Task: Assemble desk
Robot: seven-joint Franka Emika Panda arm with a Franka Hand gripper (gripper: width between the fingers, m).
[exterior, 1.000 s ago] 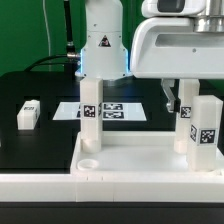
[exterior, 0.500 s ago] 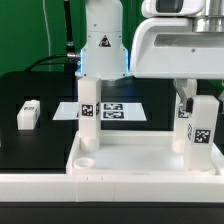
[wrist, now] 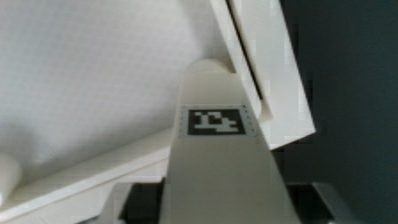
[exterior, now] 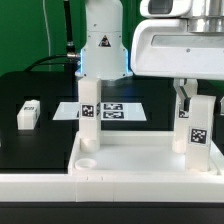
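The desk top [exterior: 135, 156] is white, each leg [exterior: 89, 135] white with a black-and-white tag [exterior: 89, 112], the table [exterior: 30, 150] black.

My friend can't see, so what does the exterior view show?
The robot's tool grips an upright white desk leg on the desk top. Another leg stands beside it, a third at another corner, and a fourth lies on the black table.

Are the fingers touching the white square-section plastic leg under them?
Touching. Wrist view: the white square-section plastic leg fills the gap between both fingers; exterior view shows them pinched on its top.
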